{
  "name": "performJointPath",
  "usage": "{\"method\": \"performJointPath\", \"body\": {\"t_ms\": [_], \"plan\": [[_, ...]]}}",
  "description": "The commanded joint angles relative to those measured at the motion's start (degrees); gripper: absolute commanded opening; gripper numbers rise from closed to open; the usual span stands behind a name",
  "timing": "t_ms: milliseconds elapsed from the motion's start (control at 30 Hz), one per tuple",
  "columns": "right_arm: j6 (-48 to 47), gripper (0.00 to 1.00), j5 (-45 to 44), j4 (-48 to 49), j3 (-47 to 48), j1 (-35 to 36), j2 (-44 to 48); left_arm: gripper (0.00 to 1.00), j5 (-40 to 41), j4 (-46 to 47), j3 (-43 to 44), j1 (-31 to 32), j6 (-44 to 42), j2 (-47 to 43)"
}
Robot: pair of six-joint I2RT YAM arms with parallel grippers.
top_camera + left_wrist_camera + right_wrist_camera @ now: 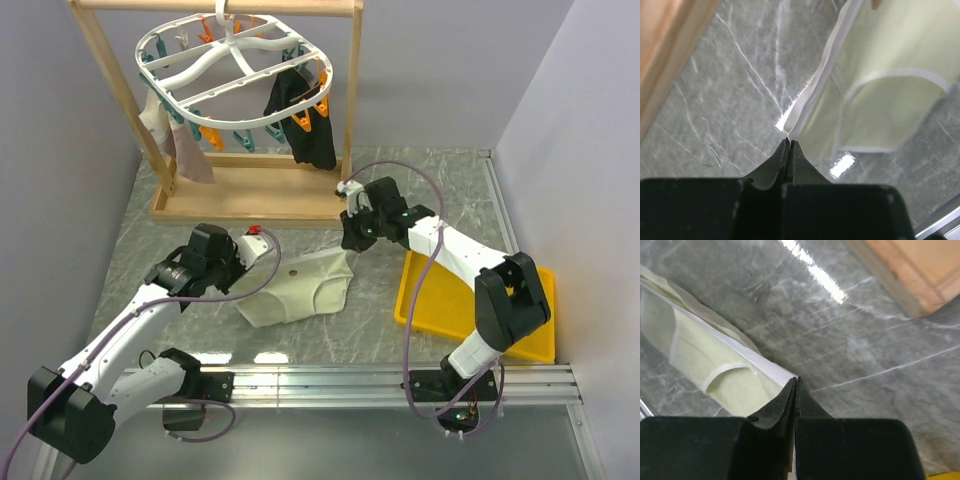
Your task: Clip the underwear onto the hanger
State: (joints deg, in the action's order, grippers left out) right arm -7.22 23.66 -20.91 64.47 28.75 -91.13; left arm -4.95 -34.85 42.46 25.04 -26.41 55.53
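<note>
Clenched left gripper (789, 142) and right gripper (795, 382) each pinch a waistband corner of the underwear (295, 290), a detail only the wrist views show. Overhead, it hangs above the table (440, 190) with its waistband running 9-to-3 o'clock and its crotch toward 7. Open tabletop separates it from the hanger (230, 45) at 12 and the yellow tray (428, 300) at 3.

The underwear (298, 288) is pale cream with white-bound edges and one small dark spot. The hanger (230, 48) is white, its clips (212, 135) teal and orange; one garment (305, 125) is black, one cloth (188, 155) beige-pink. The table (251, 281) is grey with white marbled veining; the tray (535, 345) yellow.
</note>
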Motion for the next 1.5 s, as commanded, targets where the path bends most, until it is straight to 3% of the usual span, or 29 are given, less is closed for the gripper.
{"method": "performJointPath", "body": {"t_ms": [0,167,400,667,767,1000,1167,1467], "plan": [[-0.06,0.0,2.35,1.66,3.39,-1.33,4.2,0.0,-3.74,2.16,3.77,-0.69,-3.03,-3.57],[-1.3,0.0,5.78,-2.01,-0.65,0.51,16.5,0.0,-6.38,-4.43,9.39,-0.78,-2.24,-6.21],[-5.77,0.0,4.73,-8.97,-7.24,9.45,33.54,0.0,-20.7,-21.65,18.44,-0.78,-6.63,-10.43],[-7.54,0.0,4.55,-13.02,-8.48,15.9,40.42,0.0,-24.93,-31.32,22.31,-0.69,-10.5,-15.1],[-8.59,0.0,4.38,-10.74,-7.95,15.89,36.75,0.0,-24.32,-32.47,22.41,-0.78,-9.89,-13.0],[-4.65,0.0,1.66,1.73,-6.64,7.99,18.14,0.0,-8.95,-14.65,11.71,-1.39,-3.29,-0.87],[-1.04,0.0,-0.36,9.04,-3.13,4.3,3.37,0.0,-6.39,3.25,5.37,-4.55,-3.73,7.99],[1.85,0.0,-4.85,13.79,2.32,0.96,-10.89,0.01,-4.89,15.42,4.39,-12.2,-5.05,23.3]]}}
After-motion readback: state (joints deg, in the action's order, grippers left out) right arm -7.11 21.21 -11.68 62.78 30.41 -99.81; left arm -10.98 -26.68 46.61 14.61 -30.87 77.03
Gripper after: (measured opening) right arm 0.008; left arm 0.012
